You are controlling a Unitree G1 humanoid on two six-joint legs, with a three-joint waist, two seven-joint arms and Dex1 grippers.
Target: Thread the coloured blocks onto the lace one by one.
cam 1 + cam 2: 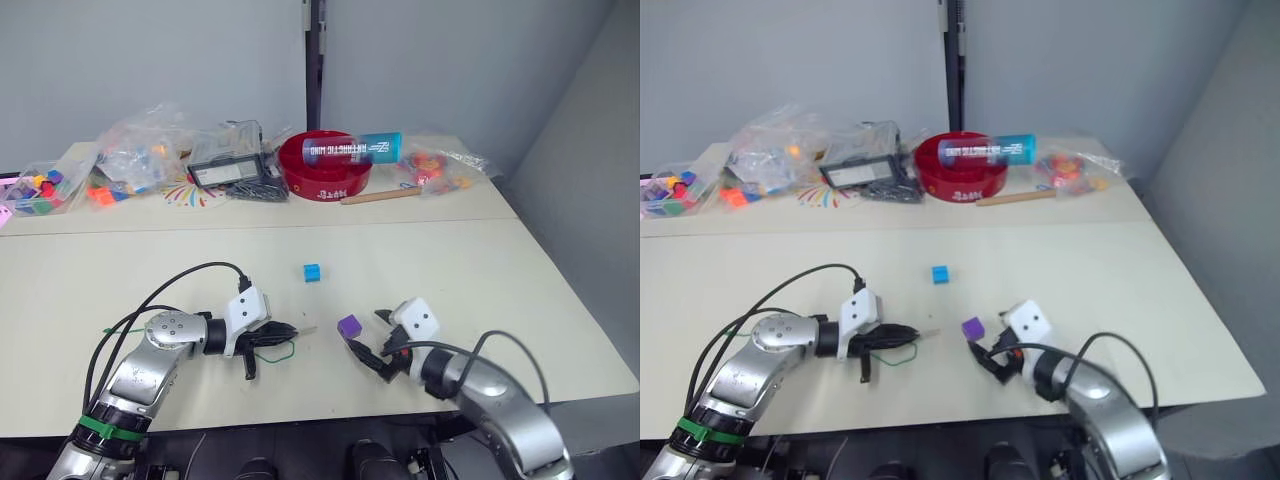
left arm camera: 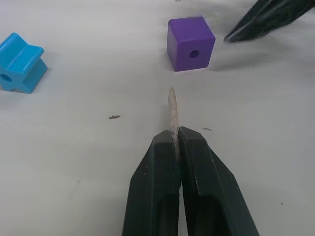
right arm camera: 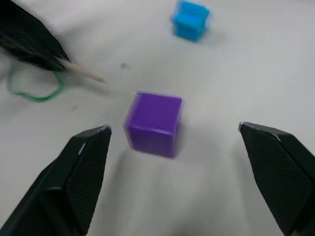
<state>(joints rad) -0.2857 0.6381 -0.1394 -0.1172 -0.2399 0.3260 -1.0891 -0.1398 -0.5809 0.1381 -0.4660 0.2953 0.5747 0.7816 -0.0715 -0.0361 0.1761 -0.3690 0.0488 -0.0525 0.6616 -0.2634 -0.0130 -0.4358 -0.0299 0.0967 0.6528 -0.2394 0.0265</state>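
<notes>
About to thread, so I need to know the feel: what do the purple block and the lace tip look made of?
The purple block looks like hard moulded plastic: smooth, slightly glossy faces, crisp edges, a clean round hole. The lace tip, clamped in the left gripper, looks like pale wood, matte and speckled, though that is uncertain.

Even soft indoor light, faint shadows, right wrist view motion-blurred, no glare

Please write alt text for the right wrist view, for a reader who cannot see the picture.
A purple block rests on a pale table between the two open black fingers of the right gripper, which do not touch it. Beyond it, the left gripper holds the lace by its stiff pale tip, pointed toward the block, and a sky blue block lies farther off.
</notes>
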